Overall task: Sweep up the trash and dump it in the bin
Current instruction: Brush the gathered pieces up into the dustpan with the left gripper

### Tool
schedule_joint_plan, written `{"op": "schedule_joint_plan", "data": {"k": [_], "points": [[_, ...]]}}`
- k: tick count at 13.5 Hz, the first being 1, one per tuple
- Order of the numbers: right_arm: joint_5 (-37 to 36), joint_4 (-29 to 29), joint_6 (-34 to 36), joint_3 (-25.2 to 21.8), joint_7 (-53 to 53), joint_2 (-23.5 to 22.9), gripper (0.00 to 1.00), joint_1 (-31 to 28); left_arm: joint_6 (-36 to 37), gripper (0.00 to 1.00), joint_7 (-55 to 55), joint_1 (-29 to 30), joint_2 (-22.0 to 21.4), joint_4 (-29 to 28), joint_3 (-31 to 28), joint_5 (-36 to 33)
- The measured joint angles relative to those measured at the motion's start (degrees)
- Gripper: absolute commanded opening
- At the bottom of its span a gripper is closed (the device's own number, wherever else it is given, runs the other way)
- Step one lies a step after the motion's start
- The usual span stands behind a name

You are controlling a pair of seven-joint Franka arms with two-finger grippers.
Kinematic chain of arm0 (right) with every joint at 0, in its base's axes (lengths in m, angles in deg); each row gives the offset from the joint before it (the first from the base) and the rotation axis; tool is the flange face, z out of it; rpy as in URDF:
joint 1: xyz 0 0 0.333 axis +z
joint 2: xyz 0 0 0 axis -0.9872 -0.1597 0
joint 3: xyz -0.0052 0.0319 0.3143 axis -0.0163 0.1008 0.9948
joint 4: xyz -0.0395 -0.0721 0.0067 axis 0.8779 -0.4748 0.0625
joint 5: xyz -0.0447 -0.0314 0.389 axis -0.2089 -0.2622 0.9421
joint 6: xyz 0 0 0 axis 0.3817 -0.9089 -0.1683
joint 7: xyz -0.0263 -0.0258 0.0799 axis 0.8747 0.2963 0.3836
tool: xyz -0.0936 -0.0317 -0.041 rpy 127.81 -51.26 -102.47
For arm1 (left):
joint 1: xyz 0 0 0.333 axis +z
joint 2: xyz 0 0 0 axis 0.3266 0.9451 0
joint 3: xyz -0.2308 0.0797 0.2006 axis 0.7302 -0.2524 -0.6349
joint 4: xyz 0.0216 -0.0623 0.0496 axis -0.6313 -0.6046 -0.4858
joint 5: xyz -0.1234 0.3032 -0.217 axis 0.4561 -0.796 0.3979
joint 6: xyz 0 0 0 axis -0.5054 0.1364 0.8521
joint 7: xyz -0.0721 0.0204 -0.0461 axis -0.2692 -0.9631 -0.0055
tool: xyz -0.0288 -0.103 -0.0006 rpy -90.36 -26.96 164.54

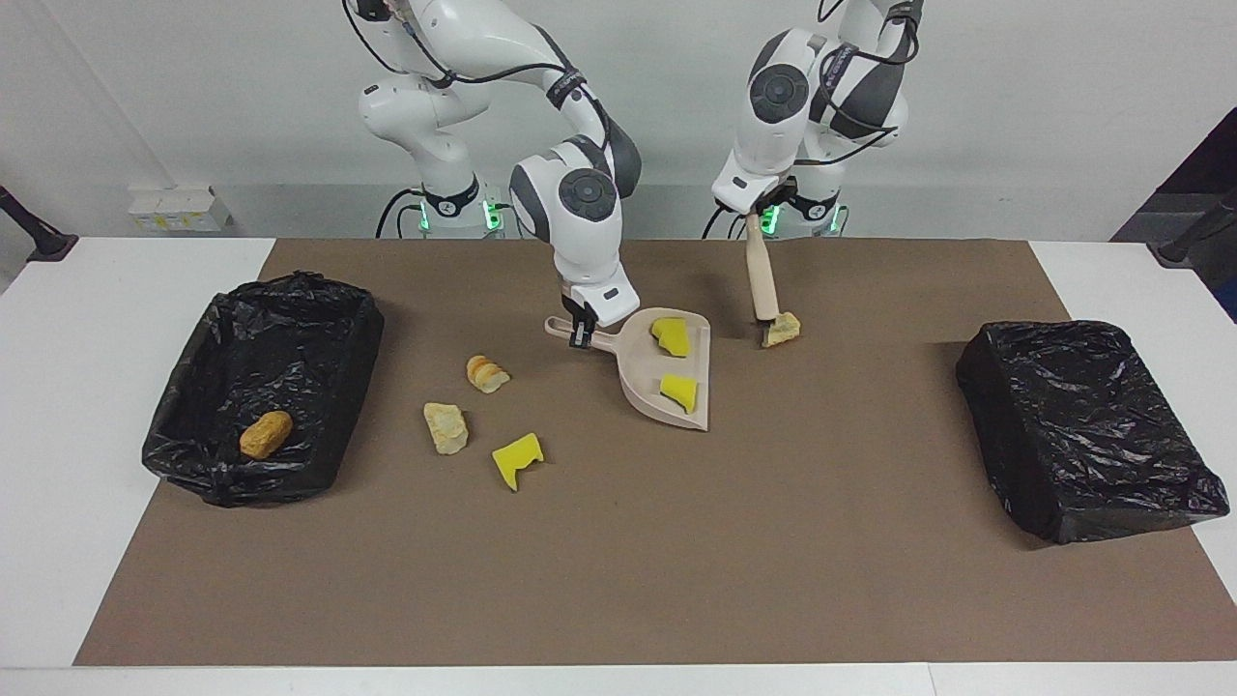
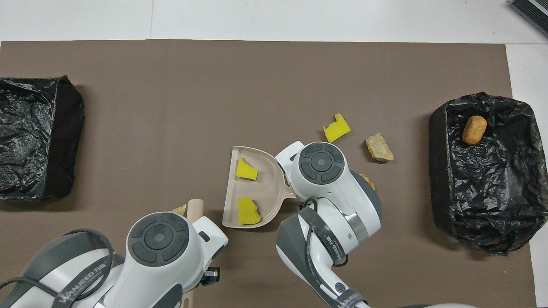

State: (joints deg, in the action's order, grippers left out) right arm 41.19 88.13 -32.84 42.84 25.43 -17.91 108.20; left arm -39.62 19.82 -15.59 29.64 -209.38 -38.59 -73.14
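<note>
Beside right fingers [image 1: 580,335], two yellow trash chunks [image 1: 671,335] in dustpan [image 1: 646,387]

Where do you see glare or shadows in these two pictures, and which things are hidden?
Facing view: soft shadows beside both bins, pale sheen on their black liners. Overhead view: the left arm's wrist covers most of the brush and the pale piece beside it.

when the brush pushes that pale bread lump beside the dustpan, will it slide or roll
The bread lump looks angular with flat faces, so it would probably slide or tumble rather than roll. It seems small and light against the brush in the left gripper, so it should move easily, maybe skittering past the dustpan.
</note>
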Motion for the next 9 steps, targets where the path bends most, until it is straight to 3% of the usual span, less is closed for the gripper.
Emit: {"op": "schedule_joint_plan", "data": {"k": [3, 5, 9], "points": [[0.0, 0.0, -0.1, 0.0, 0.0, 0.0, 0.0, 0.0, -1.8, 0.0, -7.9, 4.4, -4.8, -6.6, 0.0, 0.0], [0.0, 0.0, -0.1, 0.0, 0.0, 0.0, 0.0, 0.0, -7.4, 0.0, -12.9, 5.2, -5.2, -8.7, 0.1, 0.0], [0.0, 0.2, -0.3, 0.0, -1.0, 0.0, 0.0, -0.2, -21.9, 0.0, -7.6, 5.2, 1.7, -10.3, 0.5, 0.0]]}}
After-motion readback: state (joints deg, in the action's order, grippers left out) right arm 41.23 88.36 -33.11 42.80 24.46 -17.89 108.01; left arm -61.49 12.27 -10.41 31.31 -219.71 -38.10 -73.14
